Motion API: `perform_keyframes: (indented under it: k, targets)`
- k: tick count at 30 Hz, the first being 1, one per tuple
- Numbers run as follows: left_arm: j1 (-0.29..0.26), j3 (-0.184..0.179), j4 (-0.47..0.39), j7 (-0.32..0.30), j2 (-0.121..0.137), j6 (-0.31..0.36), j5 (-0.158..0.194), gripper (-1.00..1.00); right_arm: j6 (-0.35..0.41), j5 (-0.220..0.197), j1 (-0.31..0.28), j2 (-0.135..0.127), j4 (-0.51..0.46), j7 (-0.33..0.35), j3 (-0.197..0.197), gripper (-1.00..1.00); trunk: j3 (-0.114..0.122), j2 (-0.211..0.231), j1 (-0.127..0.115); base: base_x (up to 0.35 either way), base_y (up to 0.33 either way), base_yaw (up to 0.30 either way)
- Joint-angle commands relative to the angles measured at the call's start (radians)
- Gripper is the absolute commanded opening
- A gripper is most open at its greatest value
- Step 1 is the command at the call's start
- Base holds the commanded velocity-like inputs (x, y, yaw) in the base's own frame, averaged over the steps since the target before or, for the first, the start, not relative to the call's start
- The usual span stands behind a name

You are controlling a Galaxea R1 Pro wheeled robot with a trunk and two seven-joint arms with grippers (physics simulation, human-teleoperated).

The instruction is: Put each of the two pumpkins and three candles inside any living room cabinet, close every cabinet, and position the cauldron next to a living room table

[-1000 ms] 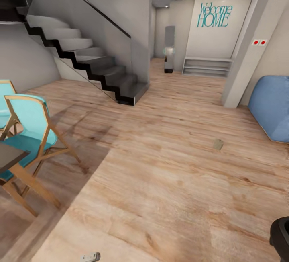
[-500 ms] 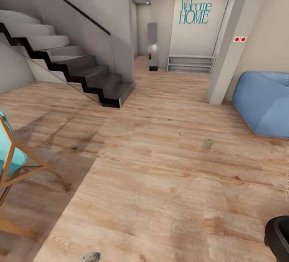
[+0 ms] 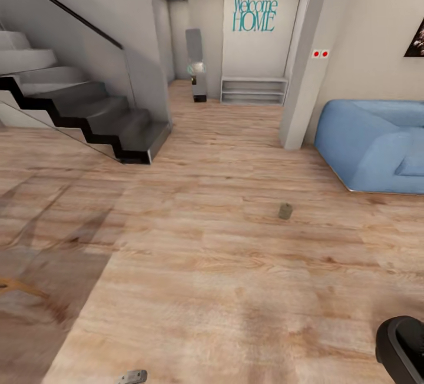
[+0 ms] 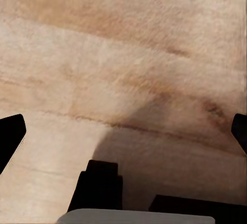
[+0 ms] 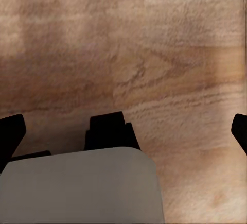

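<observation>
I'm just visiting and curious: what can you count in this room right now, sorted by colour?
Teal: 1, the "Welcome HOME" wall lettering
Blue: 1, the soft blue sofa
Red: 2, the small round red wall buttons
Olive: 1, the short stubby candle on the wooden floor
Black: 1, the dark-stepped staircase
Total: 6

— What does the room hold?
— A light wooden floor [image 3: 224,266], a dark staircase [image 3: 88,119] on the left and a blue sofa [image 3: 371,142] on the right.
— And farther back?
— A white wall [image 3: 253,48] with teal "Welcome HOME" lettering [image 3: 254,13] above a low shelf [image 3: 253,89], lit by ceiling spotlights.
</observation>
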Motion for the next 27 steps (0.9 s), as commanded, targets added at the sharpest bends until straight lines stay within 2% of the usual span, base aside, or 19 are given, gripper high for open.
perform_keyframes:
  k: [1, 27]
  targets:
    - [0.0, 0.0, 0.0, 0.0, 0.0, 0.0, 0.0, 1.0, 0.0, 0.0, 0.0, 0.0, 0.0, 0.0, 0.0, 1.0, -0.001, 0.0, 0.0, 0.333, 0.0, -0.27]
    - [0.0, 0.0, 0.0, 0.0, 0.0, 0.0, 0.0, 1.0, -0.002, 0.001, 0.0, 0.002, 0.0, 0.002, 0.0, 1.0, -0.015, 0.0, 0.0, 0.333, 0.0, -0.274]
